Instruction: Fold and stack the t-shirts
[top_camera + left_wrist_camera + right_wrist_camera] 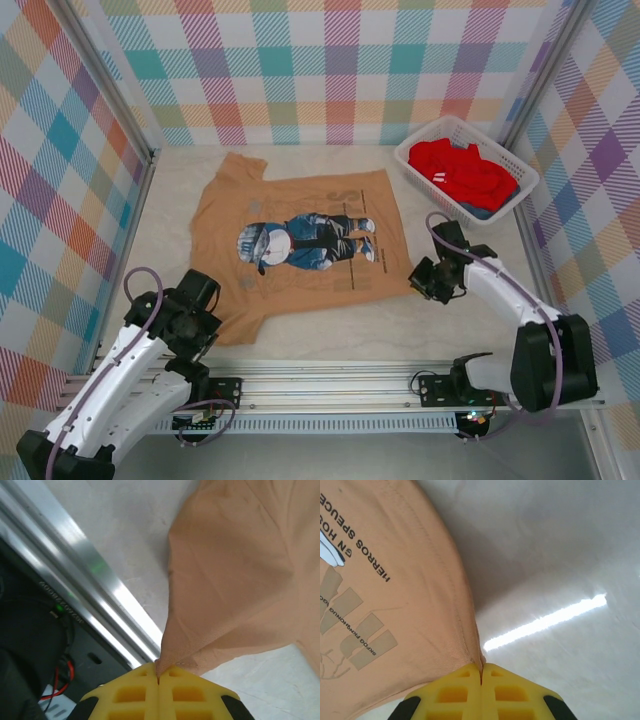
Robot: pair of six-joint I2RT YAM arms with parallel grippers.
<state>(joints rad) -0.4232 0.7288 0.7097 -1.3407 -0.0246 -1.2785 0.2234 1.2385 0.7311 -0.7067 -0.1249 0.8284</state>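
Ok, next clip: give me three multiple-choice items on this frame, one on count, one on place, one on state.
1. How many t-shirts lie spread on the table? A none B one C two
2. Where is the red t-shirt? A on the table B in the white lattice basket C over the rail
3. How do the left claw and right claw stand? A both open B left shut, right open C both shut on the tan-orange t-shirt
1 B: only the tan-orange one lies flat there. 2 B: it sits bunched inside the basket. 3 C: each pinches cloth at the shirt's edge, no gap.
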